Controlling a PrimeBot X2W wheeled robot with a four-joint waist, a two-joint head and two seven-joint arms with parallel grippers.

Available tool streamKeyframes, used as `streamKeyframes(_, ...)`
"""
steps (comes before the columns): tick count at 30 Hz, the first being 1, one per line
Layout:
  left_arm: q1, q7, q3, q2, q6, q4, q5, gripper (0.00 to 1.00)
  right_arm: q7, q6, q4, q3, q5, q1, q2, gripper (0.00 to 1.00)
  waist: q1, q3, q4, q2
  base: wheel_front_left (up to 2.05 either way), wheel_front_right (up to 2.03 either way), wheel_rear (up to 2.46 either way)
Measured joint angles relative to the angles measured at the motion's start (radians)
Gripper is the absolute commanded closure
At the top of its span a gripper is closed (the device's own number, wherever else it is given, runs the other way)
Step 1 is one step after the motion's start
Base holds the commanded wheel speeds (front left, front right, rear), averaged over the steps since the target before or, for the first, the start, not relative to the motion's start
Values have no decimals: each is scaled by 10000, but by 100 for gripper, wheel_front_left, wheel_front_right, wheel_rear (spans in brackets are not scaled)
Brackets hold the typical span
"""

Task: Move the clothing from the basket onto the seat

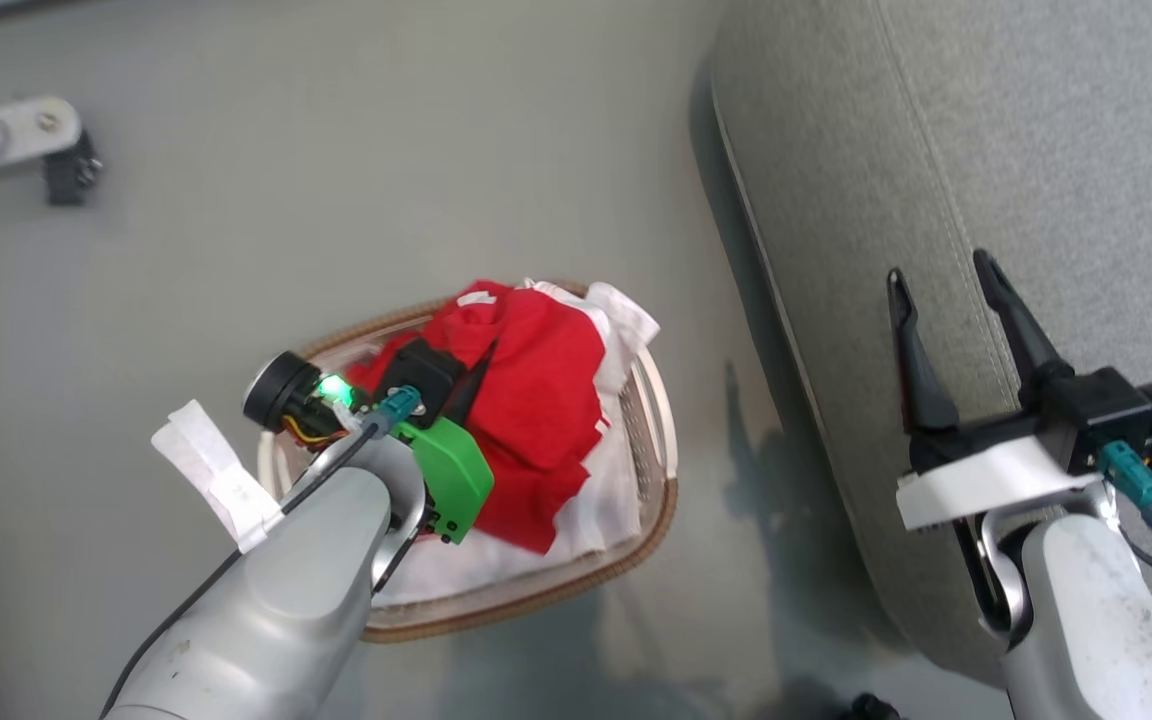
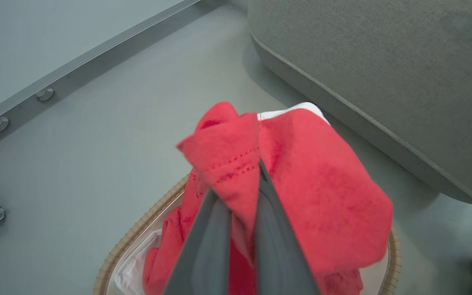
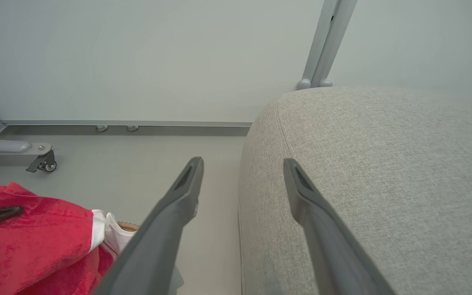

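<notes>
1. My left gripper [image 2: 256, 174] is clamped on a fold of the red clothing [image 1: 536, 400], directly above the basket [image 1: 674, 470]. Most of the cloth hangs down into the basket, so none of it has reached the seat [image 1: 1036, 120], which stands just to the right of the basket.
2. My right gripper [image 1: 939, 268] is spread wide with nothing in it, well to the right of the basket and over the seat's edge.
3. The pinch looks narrow, on one bunched fold. If I swing fast, I judge the weight of the hanging cloth could pull it free and drop it on the floor [image 1: 336, 200] right of the basket.
4. The white garment [image 1: 606, 505] lies tangled under the red cloth inside the basket. If a corner is caught in the pinch or snagged, lifting could drag the white garment out, or tip the light basket.
5. I cannot tell whether one garment or both are in the pinch. A second one riding along loosely would likely slide off just outside the basket.
6. The open right gripper sits on the path rightward from the basket, so trailing cloth could drape over its fingers.
</notes>
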Motion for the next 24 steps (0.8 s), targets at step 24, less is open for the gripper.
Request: streamKeyframes(24,-919,-19,359,345,12,-4071,1611,100,0,0,370,257,-384,2313,-4,0,-1,-4792,1545,0,0,0,0)
